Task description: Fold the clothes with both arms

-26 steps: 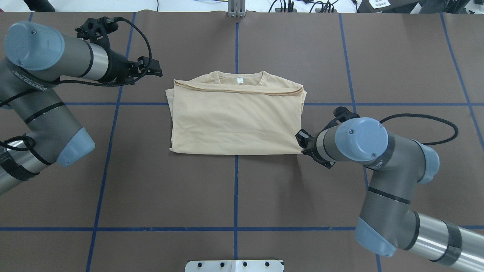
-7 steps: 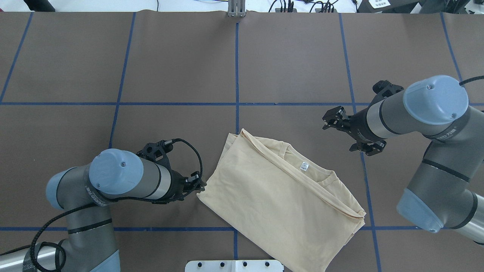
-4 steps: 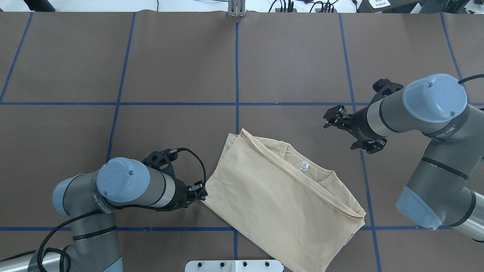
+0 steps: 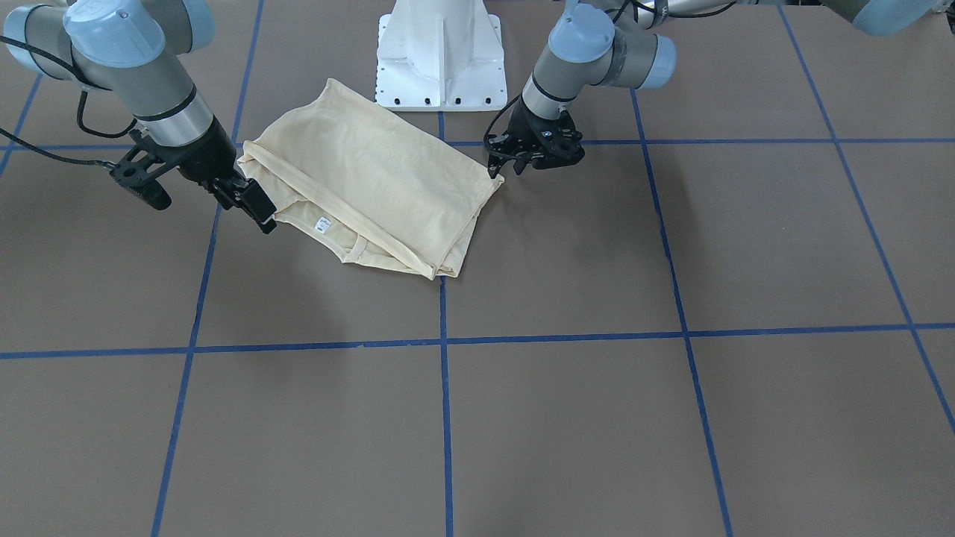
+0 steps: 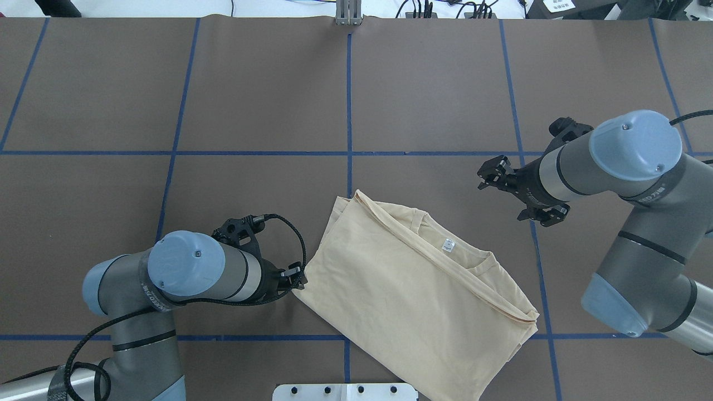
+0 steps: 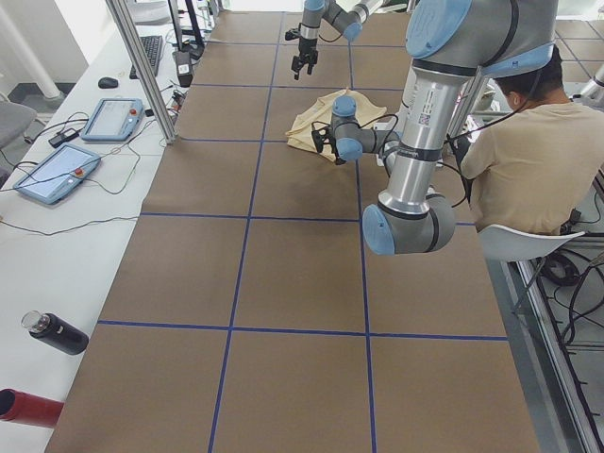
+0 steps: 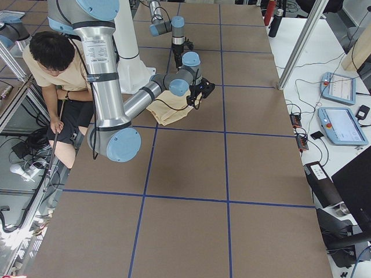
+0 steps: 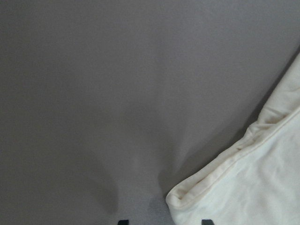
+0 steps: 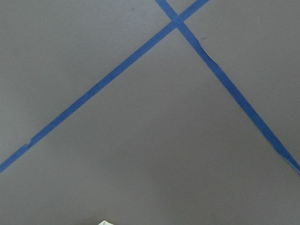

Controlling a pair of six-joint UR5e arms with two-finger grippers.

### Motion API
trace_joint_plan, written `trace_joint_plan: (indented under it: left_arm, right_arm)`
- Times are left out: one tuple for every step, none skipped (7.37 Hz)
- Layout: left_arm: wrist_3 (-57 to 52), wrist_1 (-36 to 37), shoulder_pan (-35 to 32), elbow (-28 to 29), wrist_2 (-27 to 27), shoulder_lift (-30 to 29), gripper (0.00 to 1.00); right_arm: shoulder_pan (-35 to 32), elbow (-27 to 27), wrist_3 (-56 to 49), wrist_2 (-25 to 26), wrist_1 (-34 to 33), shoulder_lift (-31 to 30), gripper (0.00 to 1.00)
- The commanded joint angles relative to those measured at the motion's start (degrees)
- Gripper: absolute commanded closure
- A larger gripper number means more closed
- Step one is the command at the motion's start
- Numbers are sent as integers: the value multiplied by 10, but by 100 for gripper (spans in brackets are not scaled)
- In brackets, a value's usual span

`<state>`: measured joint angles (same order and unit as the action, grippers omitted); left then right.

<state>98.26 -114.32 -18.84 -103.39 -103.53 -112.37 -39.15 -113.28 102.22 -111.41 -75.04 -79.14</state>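
The pale cream shirt (image 5: 412, 301) lies folded and turned diagonally on the brown table, close to the robot's side. Its white neck label (image 5: 447, 244) faces up and the print is hidden. My left gripper (image 5: 299, 280) is low at the shirt's left corner. In the left wrist view its jaws stand apart, with the shirt corner (image 8: 197, 199) lying between the tips. My right gripper (image 5: 504, 196) is open and empty, held above the table beyond the shirt's collar side. Its wrist view shows only a sliver of shirt (image 9: 105, 222) at the bottom edge.
The white pedestal base (image 4: 440, 52) stands right behind the shirt, and its plate (image 5: 345, 391) shows at the overhead view's bottom edge. Blue tape lines (image 5: 349, 111) grid the table. A seated person (image 6: 514, 160) is beside the robot. Tablets (image 6: 113, 118) lie on a side bench.
Since 3.5 s ago the shirt has been turned and pulled toward the robot's side. In the last second my left gripper has crept onto its left corner. Since 3.5 s ago the right arm has risen and its gripper has opened.
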Motion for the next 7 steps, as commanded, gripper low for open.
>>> trace_joint_plan:
  left_arm:
    - [-9, 0, -1, 9, 6, -10, 41]
    - [-8, -1, -1, 16, 6, -17, 44]
    - [-9, -1, 0, 21, 6, -21, 46]
    - [-8, 0, 0, 22, 6, -22, 63]
    - [-8, 1, -1, 22, 6, -22, 90]
    - [-8, 4, -1, 19, 6, -22, 100]
    - [-10, 5, -13, 14, 6, -18, 100]
  right_arm:
    - [0, 3, 0, 0, 0, 0, 0]
    - [0, 3, 0, 0, 1, 0, 0]
    - [0, 3, 0, -1, 1, 0, 0]
    - [0, 3, 0, -2, 1, 0, 0]
    - [0, 3, 0, -3, 0, 0, 0]
    - [0, 3, 0, -4, 0, 0, 0]
    - [0, 3, 0, -4, 1, 0, 0]
